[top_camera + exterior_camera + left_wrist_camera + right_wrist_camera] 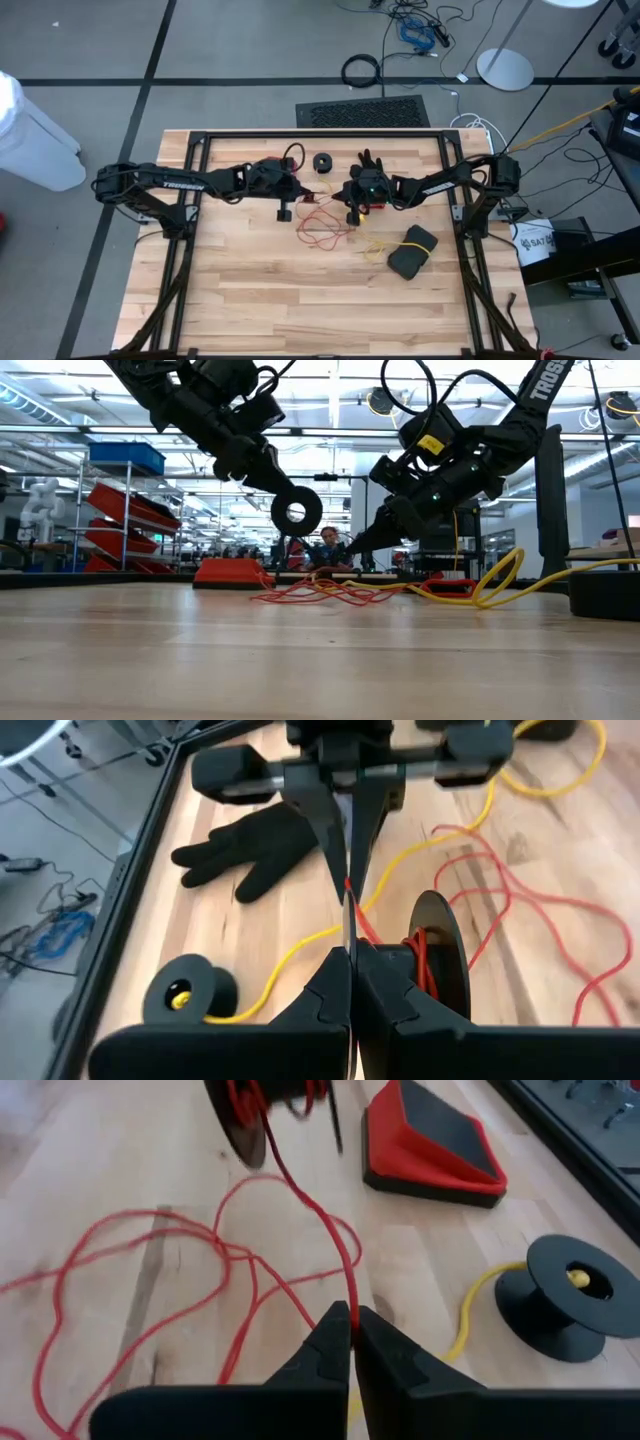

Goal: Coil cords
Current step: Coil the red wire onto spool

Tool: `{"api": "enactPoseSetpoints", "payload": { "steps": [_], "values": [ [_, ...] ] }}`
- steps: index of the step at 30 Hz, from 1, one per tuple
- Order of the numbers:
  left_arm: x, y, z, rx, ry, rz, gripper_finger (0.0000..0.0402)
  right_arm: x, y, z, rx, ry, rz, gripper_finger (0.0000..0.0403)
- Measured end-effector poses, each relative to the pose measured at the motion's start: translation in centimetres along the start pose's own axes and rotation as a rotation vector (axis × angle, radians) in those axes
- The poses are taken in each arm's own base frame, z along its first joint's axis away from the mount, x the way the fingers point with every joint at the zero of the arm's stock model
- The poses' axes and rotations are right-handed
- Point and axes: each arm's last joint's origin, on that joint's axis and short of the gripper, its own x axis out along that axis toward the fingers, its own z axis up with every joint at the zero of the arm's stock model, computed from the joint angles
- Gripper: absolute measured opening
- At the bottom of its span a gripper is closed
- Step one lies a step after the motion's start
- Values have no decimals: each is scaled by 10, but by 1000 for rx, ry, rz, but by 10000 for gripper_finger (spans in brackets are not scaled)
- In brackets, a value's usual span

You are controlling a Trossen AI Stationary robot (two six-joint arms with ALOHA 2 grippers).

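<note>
Left tool [350, 970]: pinching shut on the rim of the red cord's black reel [432, 945], lifting it off the desk [250, 290].
Right tool [352, 1342]: clamping the red cord [300, 1205] just ahead of its tips.
Yellow cord [300, 942]: lying beneath both tools, its reel [570, 1295] sitting beside the right tool.

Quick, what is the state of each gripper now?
Left gripper: shut on the round black reel.
Right gripper: shut on the thin red-orange cord.

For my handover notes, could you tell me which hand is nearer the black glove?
Right. The right hand sits just in front of the black glove; the left hand is farther off to its side.
</note>
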Motion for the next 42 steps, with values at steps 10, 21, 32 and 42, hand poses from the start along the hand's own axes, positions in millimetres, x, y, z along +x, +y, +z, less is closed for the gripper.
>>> {"api": "enactPoseSetpoints", "payload": {
  "steps": [10, 21, 32, 42],
  "values": [
    [7, 3, -7, 69, 101, 142, 0, 0, 0, 10, 73, -102, 18, 0],
    [33, 6, -8, 82, 36, 280, 0, -2, 0, 21, 128, -215, 18, 0],
    [48, 9, 5, 31, -112, 533, 0, -6, 3, 36, 103, -351, -167, 0],
    [69, 1, 17, -14, -183, 568, 0, -7, 12, 44, 49, -378, -236, 0]
  ]
}}
